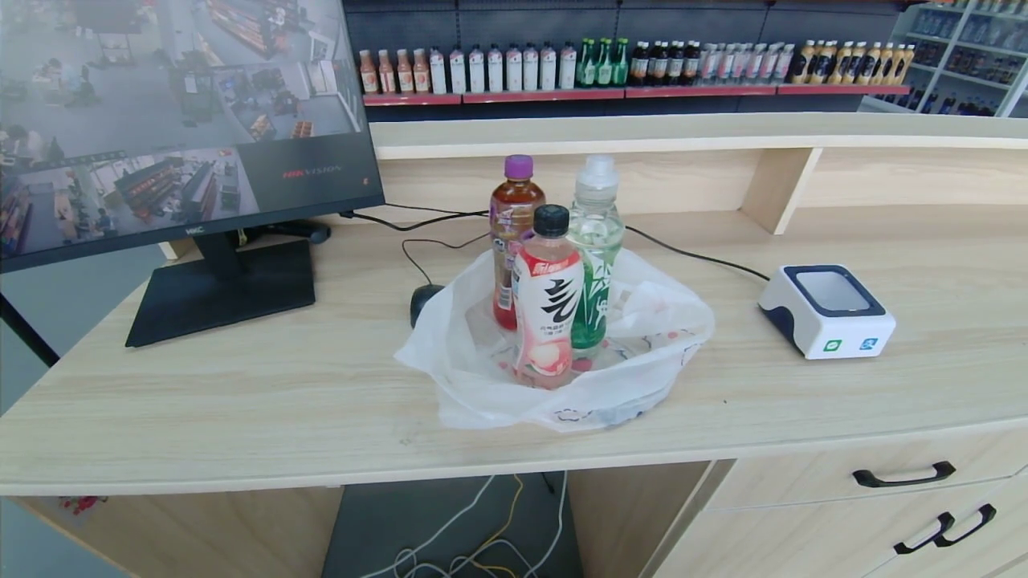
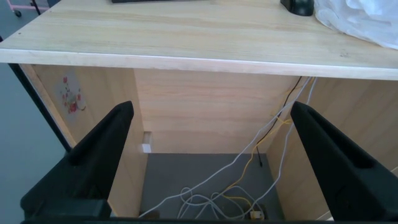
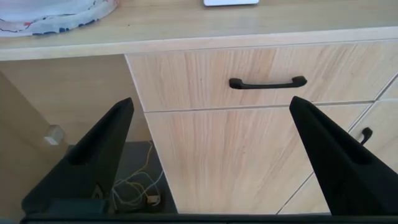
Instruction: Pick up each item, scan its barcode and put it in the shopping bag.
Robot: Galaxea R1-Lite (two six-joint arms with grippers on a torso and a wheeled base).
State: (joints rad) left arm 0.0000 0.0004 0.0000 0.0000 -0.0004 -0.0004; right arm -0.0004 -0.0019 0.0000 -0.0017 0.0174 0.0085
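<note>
Three bottles stand upright inside the white shopping bag (image 1: 658, 321) at the counter's middle: a pink-labelled one with a black cap (image 1: 547, 299) in front, a brown drink with a purple cap (image 1: 511, 233) behind left, and a clear green-labelled one (image 1: 598, 249) behind right. The white barcode scanner (image 1: 826, 311) sits to the bag's right. My left gripper (image 2: 211, 149) hangs open at about counter-top height, in front of the counter's edge on the knee space side. My right gripper (image 3: 211, 149) is open too, at about the same height on the drawer side. An edge of the bag (image 2: 360, 22) (image 3: 56, 15) shows in both wrist views.
A monitor (image 1: 177, 120) on a black stand fills the counter's left. A black mouse (image 1: 423, 303) lies left of the bag, with cables behind. Drawers with black handles (image 3: 267, 83) sit under the right side. Loose cables (image 2: 211, 199) lie in the knee space.
</note>
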